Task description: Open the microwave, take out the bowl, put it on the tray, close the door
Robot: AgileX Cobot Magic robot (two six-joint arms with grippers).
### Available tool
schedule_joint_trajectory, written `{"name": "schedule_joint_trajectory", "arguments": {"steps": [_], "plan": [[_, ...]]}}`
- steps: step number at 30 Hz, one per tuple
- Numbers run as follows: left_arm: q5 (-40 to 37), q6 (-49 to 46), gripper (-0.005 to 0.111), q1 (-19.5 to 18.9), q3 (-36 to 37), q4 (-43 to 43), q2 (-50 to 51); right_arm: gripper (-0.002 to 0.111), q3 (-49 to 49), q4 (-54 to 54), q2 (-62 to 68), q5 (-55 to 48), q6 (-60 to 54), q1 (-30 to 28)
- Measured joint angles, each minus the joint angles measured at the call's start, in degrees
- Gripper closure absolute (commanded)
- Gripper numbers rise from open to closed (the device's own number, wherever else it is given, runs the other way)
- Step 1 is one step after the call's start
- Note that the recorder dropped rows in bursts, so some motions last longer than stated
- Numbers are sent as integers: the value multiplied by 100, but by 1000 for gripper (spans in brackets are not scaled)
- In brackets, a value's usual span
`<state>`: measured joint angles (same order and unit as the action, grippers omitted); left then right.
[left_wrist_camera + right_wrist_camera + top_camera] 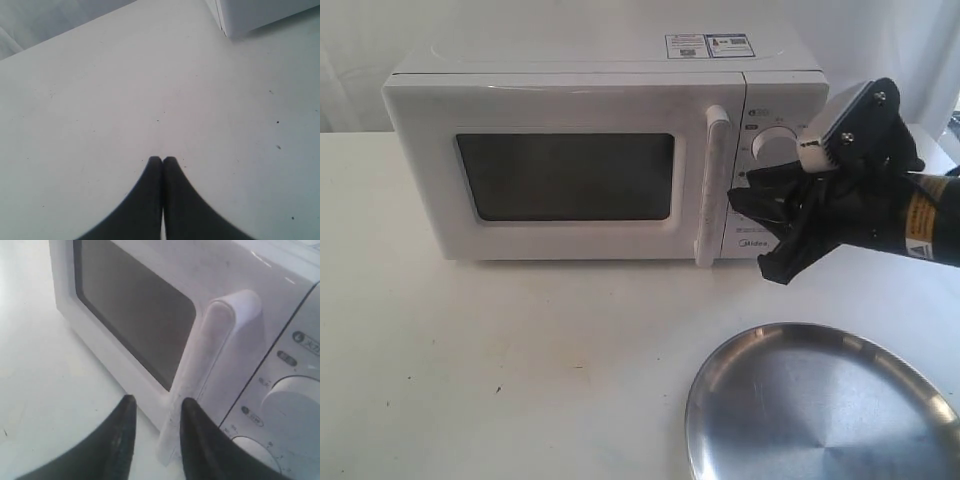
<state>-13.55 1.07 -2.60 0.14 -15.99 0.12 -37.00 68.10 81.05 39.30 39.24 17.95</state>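
Note:
The white microwave (600,90) stands at the back of the table with its door (570,240) shut. The bowl is hidden; nothing shows through the dark window (135,305). My right gripper (752,235) is open just in front and to the right of the middle of the vertical bar handle (712,185). In the right wrist view the gripper (159,401) has its two fingers open, not closed on the handle. The steel tray (820,410) lies bare at the front right. My left gripper (162,159) is shut on nothing above the table.
Two round knobs (775,145) sit on the control panel right of the handle, close behind my right gripper. A corner of the microwave (260,15) shows in the left wrist view. The white table (500,350) stretches across the front left.

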Motion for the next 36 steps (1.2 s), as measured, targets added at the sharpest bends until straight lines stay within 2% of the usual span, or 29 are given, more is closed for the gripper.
{"name": "schedule_joint_trajectory", "arguments": {"steps": [4,8,15,17,22,33,36], "plan": [[0,0,107,0,0,0,0,78,481,-1010,25,1005,-1198,-98],[0,0,107,0,0,0,0,76,683,-1634,223,1529,-1731,-98],[0,0,107,0,0,0,0,53,685,-2164,938,1855,-2284,-98],[0,0,107,0,0,0,0,49,685,-2307,1184,2137,-2463,-98],[0,0,107,0,0,0,0,49,623,-2749,1682,2823,-2679,-98],[0,0,107,0,0,0,0,51,-201,-2554,2574,2968,-2690,-98],[0,0,107,0,0,0,0,57,-471,-2492,2596,2968,-2690,110]]}}
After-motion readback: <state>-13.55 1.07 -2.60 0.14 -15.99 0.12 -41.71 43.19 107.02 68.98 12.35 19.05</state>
